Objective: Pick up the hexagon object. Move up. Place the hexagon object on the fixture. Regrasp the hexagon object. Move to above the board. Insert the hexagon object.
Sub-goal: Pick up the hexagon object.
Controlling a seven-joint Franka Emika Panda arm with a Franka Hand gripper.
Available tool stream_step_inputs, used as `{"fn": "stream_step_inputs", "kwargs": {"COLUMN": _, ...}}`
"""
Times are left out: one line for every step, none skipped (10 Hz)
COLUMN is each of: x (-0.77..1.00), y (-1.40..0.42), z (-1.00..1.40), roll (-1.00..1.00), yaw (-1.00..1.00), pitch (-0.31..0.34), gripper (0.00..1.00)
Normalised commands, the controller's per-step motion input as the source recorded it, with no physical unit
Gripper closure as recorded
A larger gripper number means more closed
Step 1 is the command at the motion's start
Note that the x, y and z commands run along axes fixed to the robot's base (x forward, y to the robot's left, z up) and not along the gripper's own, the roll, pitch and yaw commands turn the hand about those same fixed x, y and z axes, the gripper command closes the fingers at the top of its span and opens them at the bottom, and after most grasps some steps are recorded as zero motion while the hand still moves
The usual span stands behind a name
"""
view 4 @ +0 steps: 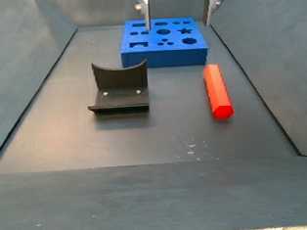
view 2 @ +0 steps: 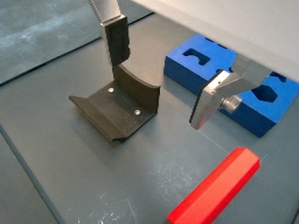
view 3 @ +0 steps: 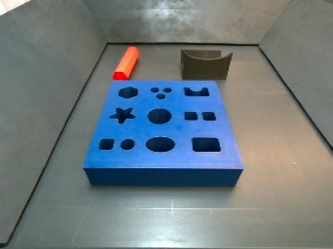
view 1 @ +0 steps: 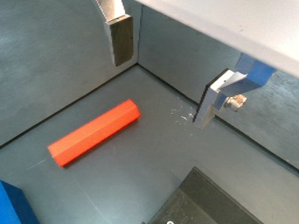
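Grey floor: hexagon object [view 4: 217, 91] lies loose beside fixture [view 4: 118, 88]; your gripper [view 2: 162, 83] hangs above, 2 fingers apart, empty, ready to pick.

No legible txt/labels anywhere; maybe too small to read.

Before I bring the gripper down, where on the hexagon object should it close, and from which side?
Grip the hexagon object at mid-length, coming straight down from above, jaws across its narrow width. It lies flat on the floor with bare space along both long sides, apart from the fixture and the board. The gripper hangs open above, holding nothing.
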Motion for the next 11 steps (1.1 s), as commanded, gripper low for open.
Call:
{"fn": "stream_step_inputs", "kwargs": {"x": 0.0, "y": 0.15, "z": -0.05, "roll": -0.19, "yaw": -0.01, "pitch": -0.027, "gripper": 0.0}}
{"fn": "stream_step_inputs", "kwargs": {"x": 0.0, "y": 0.0, "z": 0.0, "roll": -0.01, "yaw": 0.0, "pitch": 0.0, "gripper": 0.0}}
{"fn": "stream_step_inputs", "kwargs": {"x": -0.28, "y": -0.03, "z": -0.2, "roll": -0.11, "yaw": -0.03, "pitch": -0.104, "gripper": 0.0}}
{"fn": "stream_step_inputs", "kwargs": {"x": -0.78, "y": -0.51, "z": -0.43, "roll": -0.04, "yaw": -0.1, "pitch": -0.101, "gripper": 0.0}}
{"fn": "stream_step_inputs", "kwargs": {"x": -0.82, "y": -0.64, "z": -0.62, "roll": 0.0, "yaw": 0.0, "pitch": -0.081, "gripper": 0.0}}
{"fn": "stream_step_inputs", "kwargs": {"x": -0.84, "y": -0.57, "z": -0.7, "roll": -0.01, "yaw": -0.03, "pitch": -0.081, "gripper": 0.0}}
{"fn": "stream_step_inputs", "kwargs": {"x": -0.23, "y": -0.21, "z": -0.19, "roll": 0.0, "yaw": 0.0, "pitch": -0.113, "gripper": 0.0}}
{"fn": "stream_step_inputs", "kwargs": {"x": 0.0, "y": -0.03, "z": 0.0, "roll": 0.0, "yaw": 0.0, "pitch": 0.0, "gripper": 0.0}}
{"fn": "stream_step_inputs", "kwargs": {"x": -0.06, "y": -0.07, "z": -0.36, "roll": 0.0, "yaw": 0.0, "pitch": -0.066, "gripper": 0.0}}
{"fn": "stream_step_inputs", "kwargs": {"x": -0.2, "y": -0.09, "z": -0.89, "roll": 0.0, "yaw": 0.0, "pitch": -0.083, "gripper": 0.0}}
{"fn": "stream_step_inputs", "kwargs": {"x": -0.18, "y": -0.18, "z": -1.0, "roll": -0.02, "yaw": -0.19, "pitch": -0.026, "gripper": 0.0}}
